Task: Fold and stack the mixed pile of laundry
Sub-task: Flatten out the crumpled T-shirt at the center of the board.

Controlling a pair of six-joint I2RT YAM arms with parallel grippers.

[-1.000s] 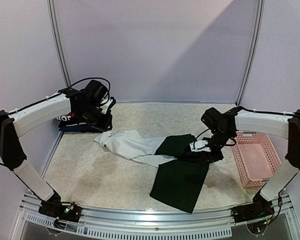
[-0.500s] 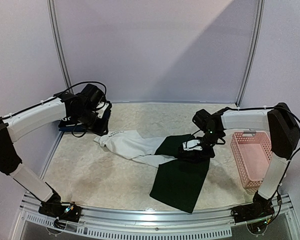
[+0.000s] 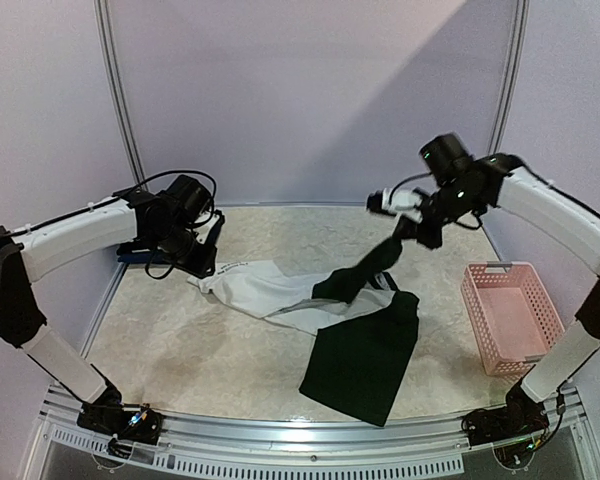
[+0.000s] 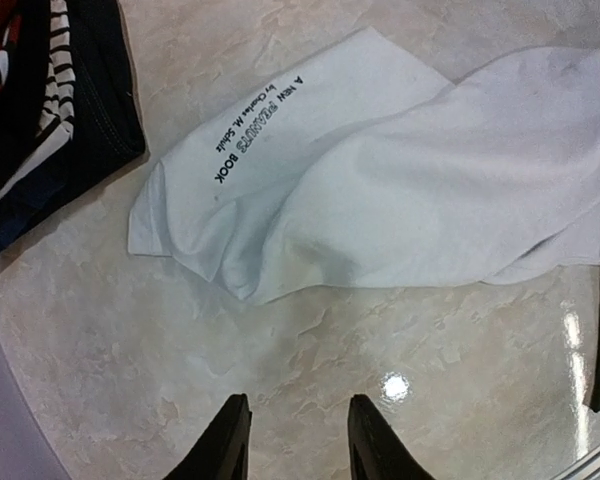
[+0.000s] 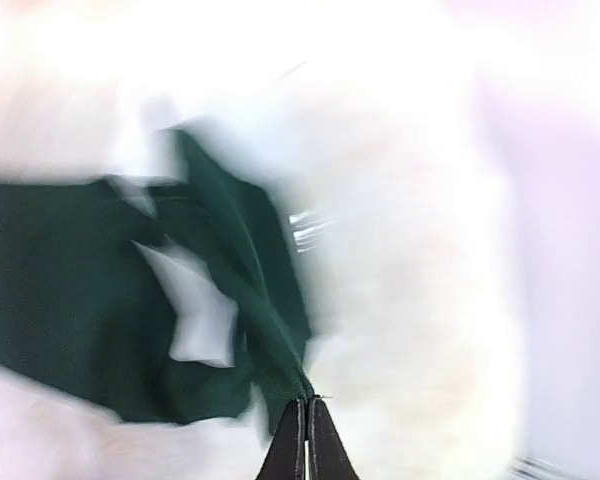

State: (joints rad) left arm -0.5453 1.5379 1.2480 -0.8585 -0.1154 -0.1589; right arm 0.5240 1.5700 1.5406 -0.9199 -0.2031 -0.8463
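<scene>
A dark green garment (image 3: 362, 352) lies across the middle of the table. One corner of it is pulled up off the surface by my right gripper (image 3: 404, 232), which is raised toward the back. In the right wrist view that gripper (image 5: 307, 405) is shut on a bunched edge of the green garment (image 5: 70, 300); the view is blurred. A white printed tee (image 3: 265, 290) lies flat, partly under the green cloth. My left gripper (image 4: 298, 420) hangs open over bare table just short of the white tee (image 4: 400, 200). Folded navy and black clothes (image 4: 50, 110) sit at the far left.
A pink slatted basket (image 3: 510, 318) stands at the right edge of the table. The folded dark stack (image 3: 135, 258) lies against the left wall behind my left gripper (image 3: 202, 258). Curtain walls close the back and sides.
My right gripper has shut on the green garment's edge and risen up and back, lifting that corner off the table. The left arm has barely shifted.
</scene>
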